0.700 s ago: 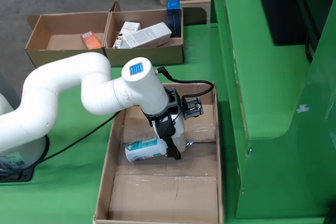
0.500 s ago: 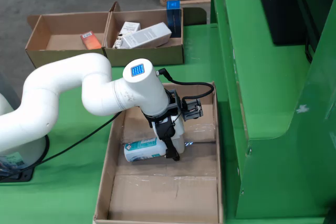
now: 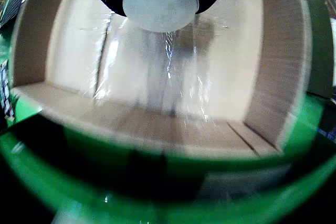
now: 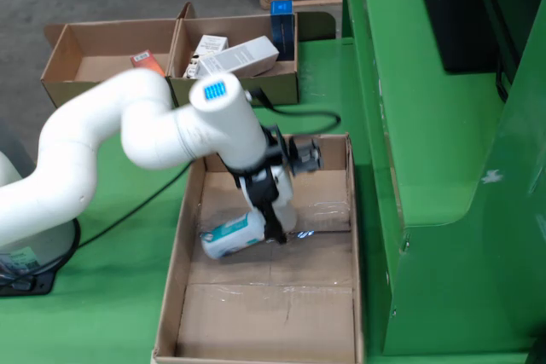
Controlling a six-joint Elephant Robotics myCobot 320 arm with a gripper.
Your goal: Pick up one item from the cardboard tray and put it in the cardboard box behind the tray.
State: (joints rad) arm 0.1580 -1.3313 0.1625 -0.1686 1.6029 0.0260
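The item is a white bottle (image 4: 237,237) with a teal label, tilted, with its gripped end raised above the floor of the cardboard tray (image 4: 341,296), near its middle. The gripper (image 4: 275,226), at the bottle's 3 o'clock end, has its jaws clenched on it. The label's writing is too blurred to read.

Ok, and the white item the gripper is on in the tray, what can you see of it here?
The white item looks like a small plastic bottle or tube, white with a teal label band, lying on its side and angled on the floor of the cardboard tray. The gripper closes on its right end in the fixed view; whether it has left the floor is unclear. In the gripper view its pale rounded end fills the top, blurred, between dark jaws. Its label text is unreadable.
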